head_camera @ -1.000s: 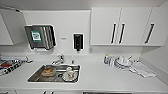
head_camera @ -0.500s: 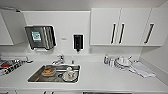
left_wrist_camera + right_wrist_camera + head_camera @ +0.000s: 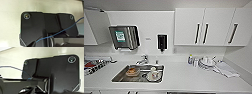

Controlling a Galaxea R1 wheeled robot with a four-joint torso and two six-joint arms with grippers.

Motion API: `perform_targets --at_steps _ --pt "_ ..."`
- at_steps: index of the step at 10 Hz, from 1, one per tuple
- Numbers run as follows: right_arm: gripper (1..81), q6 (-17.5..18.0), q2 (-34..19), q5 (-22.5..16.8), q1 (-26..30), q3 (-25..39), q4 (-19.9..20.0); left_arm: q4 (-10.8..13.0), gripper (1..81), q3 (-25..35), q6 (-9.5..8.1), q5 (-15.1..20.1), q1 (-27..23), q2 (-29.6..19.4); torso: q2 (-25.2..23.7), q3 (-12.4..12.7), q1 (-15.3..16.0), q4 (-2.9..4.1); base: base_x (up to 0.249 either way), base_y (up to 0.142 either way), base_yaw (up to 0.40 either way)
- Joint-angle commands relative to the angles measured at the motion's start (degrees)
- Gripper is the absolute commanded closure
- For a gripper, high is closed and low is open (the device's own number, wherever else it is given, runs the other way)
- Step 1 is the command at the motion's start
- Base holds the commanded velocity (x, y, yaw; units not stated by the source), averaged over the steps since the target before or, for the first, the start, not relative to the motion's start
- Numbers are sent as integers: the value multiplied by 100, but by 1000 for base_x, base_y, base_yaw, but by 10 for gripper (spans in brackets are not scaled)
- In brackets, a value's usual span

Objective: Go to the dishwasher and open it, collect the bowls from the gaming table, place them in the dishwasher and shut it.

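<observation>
Closest in, each wrist view has the robot's own dark plate (image 3: 37, 28) (image 3: 56, 74) against a plain pale surface, with a thin blue cable (image 3: 60, 32) across it. Whether the jaws of either arm are apart or together cannot be told. The head view looks down on a white counter (image 3: 184, 77). At its front edge, and so probably ahead of the jaws and about level with them or a little above, a dark strip may be the top of the dishwasher (image 3: 191, 93), though too little shows to be sure. Farther from the jaws is a steel sink (image 3: 119, 76) holding used crockery, with its tap (image 3: 142, 60) behind. Off toward the right arm's side are a small bottle (image 3: 190, 59), stacked white dishes (image 3: 206, 62) and a folded cloth (image 3: 225, 70). Farthest, and well above the jaws, are a wall dispenser (image 3: 124, 37), a black soap unit (image 3: 162, 42) and white wall cabinets (image 3: 189, 26). The dishwasher door is likely to be stiff, fairly heavy and latched, with a smooth metal front that gives little friction. The best hold is probably the middle of its handle, with the jaws closed squarely across it, so that the pull stays even and does not slip sideways.
</observation>
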Motion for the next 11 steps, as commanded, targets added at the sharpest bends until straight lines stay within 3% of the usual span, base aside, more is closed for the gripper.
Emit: perform_targets --at_steps 1,3,4,5,7,9,10,11 --pt "10 38 -1210 -276 275 1524 42 25 10 1623 3 -31 -112 -1190 0 0 0 0 0 0 0" --pt "10 126 -1901 -311 416 2496 77 25 10 2665 -24 -513 -112 -2170 0 0 0 0 0 0 0" --pt "10 126 -2270 -285 477 2988 86 25 10 3235 -24 -541 -120 -2672 0 0 -2 0 0 0 0" --pt "10 143 -2546 -267 538 3334 86 25 10 3765 -24 -575 -121 -3104 -573 -323 367 0 0 0 0" --pt "10 283 -3036 -232 705 3894 77 33 10 4616 -24 -865 -112 -3815 -682 -608 430 0 0 0 0" --pt "10 459 -3669 -223 1021 4580 77 33 10 5452 -15 -875 -120 -4484 -1063 -954 664 0 0 0 0" --pt "10 529 -3862 -215 1145 4782 76 33 10 5707 -15 -875 -112 -4703 -1251 -601 786 0 0 0 0" --pt "10 609 -4022 -215 1276 4924 68 33 10 5920 -15 -901 -121 -4915 -1436 -745 904 0 0 0 0"
